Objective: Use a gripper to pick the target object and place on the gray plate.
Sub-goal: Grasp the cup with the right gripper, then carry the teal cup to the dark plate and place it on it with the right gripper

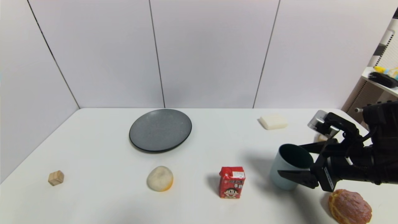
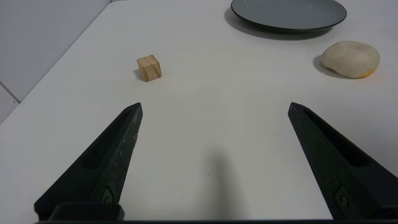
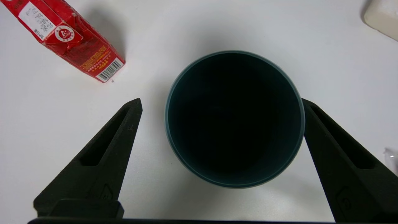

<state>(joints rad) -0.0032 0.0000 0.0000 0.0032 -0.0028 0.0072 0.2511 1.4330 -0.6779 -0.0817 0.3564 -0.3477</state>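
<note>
From the head camera I see my right gripper (image 1: 293,161) straddling the blue-green cup (image 1: 287,168), which stands on the worktop (image 1: 102,161) right of the red milk carton (image 1: 231,182), well apart from the gray plate (image 1: 160,130). Left wrist: left gripper (image 2: 214,107) fingers spread wide, holding nothing. Right wrist: fingers (image 3: 102,149) spread, one against the cup's rim, the other apart.

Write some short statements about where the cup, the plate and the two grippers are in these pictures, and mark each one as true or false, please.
1. The right gripper has its open fingers on either side of the blue-green cup. True.
2. The cup already stands on the gray plate. False: it stands on the white table, far from the plate.
3. The red milk carton stands upright between the cup and the pale bun. True.
4. The left gripper holds the wooden cube. False: it is open and holds nothing; the cube lies apart from it.
5. The cup is full. False: nothing shows inside it.
</note>
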